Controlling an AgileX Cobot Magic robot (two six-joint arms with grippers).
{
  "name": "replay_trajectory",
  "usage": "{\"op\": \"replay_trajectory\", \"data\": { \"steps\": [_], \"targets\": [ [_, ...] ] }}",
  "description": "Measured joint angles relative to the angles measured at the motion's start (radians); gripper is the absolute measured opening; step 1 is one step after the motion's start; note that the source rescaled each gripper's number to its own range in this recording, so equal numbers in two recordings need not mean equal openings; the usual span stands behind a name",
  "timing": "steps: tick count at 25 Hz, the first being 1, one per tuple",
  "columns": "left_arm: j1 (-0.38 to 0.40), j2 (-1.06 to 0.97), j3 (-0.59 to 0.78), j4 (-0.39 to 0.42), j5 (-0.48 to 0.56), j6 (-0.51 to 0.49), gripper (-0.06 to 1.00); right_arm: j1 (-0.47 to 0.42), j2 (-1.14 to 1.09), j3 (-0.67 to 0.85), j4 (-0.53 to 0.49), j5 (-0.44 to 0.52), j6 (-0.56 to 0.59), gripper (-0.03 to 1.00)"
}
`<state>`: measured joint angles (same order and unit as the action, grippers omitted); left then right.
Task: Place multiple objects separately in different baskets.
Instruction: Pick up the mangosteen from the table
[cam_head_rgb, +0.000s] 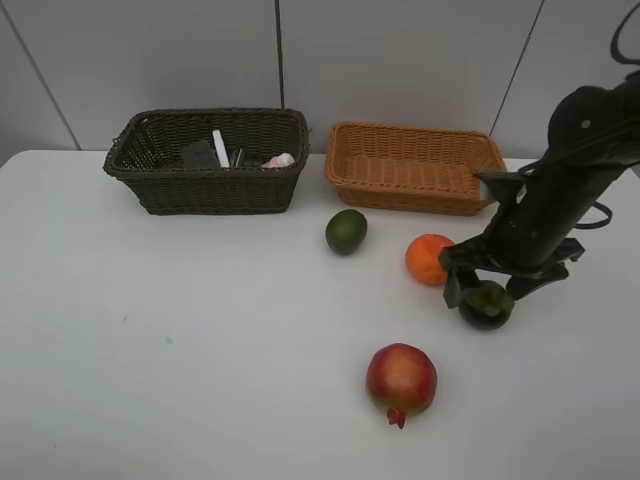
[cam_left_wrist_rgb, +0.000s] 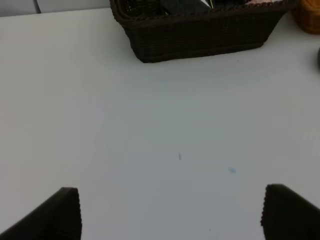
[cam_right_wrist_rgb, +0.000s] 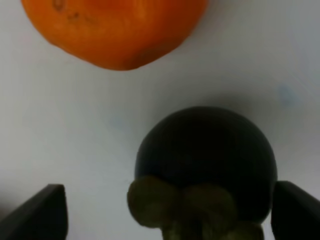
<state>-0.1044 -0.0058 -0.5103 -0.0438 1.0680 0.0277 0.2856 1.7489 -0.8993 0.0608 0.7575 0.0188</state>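
Currently: left gripper (cam_left_wrist_rgb: 170, 214) hangs over bare table (cam_head_rgb: 150, 350), jaws wide apart, nothing between. Dark brown basket (cam_head_rgb: 205, 190) at back-left edge holds white marker (cam_head_rgb: 220, 148), pink small bottle (cam_head_rgb: 281, 160) and dark items I can't tell apart. Green avocado-like fruit (cam_head_rgb: 346, 231) sits before the gap between baskets. Light orange-tan basket (cam_head_rgb: 415, 190) at back, right of centre. Red pomegranate (cam_head_rgb: 401, 378) nearer front edge. Orange (cam_head_rgb: 428, 259) just beside dark mangosteen (cam_head_rgb: 487, 305); right gripper (cam_head_rgb: 487, 290) straddles the mangosteen, jaws apart, not clamped.

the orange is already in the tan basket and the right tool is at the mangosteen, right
Not quite. The high view shows the orange on the table, in front of the tan basket, not in it. The right tool is at the mangosteen.
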Motion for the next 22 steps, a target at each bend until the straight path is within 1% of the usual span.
{"op": "replay_trajectory", "data": {
  "steps": [10,12,13,14,15,17,20,22],
  "targets": [
    [0.0,0.0,0.0,-0.003,0.0,0.0,0.87,0.0,0.115,-0.001,-0.025,-0.082,0.0,0.72],
    [0.0,0.0,0.0,-0.003,0.0,0.0,0.87,0.0,0.135,-0.001,-0.026,-0.084,0.0,0.69],
    [0.0,0.0,0.0,-0.003,0.0,0.0,0.87,0.0,0.146,-0.001,-0.028,-0.084,0.0,0.65],
    [0.0,0.0,0.0,-0.003,0.0,0.0,0.87,0.0,0.156,-0.002,-0.035,-0.08,0.004,0.58],
    [0.0,0.0,0.0,-0.003,0.0,0.0,0.87,0.0,0.157,-0.004,-0.039,-0.081,0.009,0.44],
    [0.0,0.0,0.0,-0.003,0.0,0.0,0.87,0.0,0.162,-0.007,-0.061,-0.08,0.027,0.09],
    [0.0,0.0,0.0,-0.003,0.0,0.0,0.87,0.0,0.162,-0.007,-0.08,-0.077,0.035,0.11],
    [0.0,0.0,0.0,-0.003,0.0,0.0,0.87,0.0,0.165,-0.025,-0.09,-0.046,0.036,0.11]
  ]
}}
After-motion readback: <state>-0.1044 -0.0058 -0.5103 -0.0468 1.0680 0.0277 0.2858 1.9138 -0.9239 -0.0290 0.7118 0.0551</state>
